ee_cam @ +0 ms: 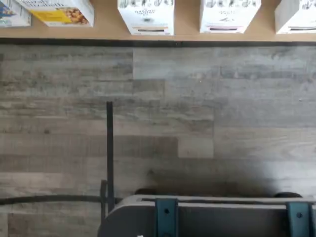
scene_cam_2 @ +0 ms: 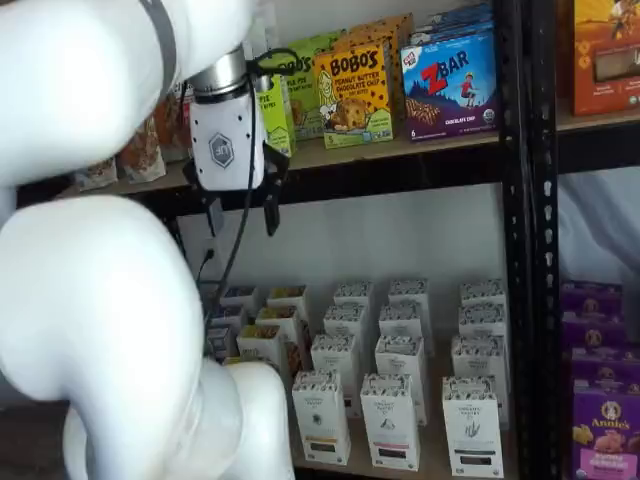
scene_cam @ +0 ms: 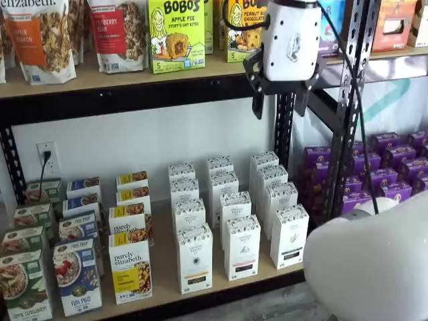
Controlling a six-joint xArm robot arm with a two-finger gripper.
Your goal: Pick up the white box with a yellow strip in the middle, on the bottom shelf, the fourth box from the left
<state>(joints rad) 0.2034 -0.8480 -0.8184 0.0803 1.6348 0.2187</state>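
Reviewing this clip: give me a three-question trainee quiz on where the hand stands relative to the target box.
1. True or false: the hand is closed on the white box with a yellow strip.
2. In both shelf views, the hand hangs level with: A) the bottom-shelf boxes, B) the upper shelf board, C) the floor.
3. Fill in: the tall box beside the target, on the side of the purple boxes, is mostly ____.
Key: 1 false, its fingers are apart and hold nothing; 2 B; 3 white.
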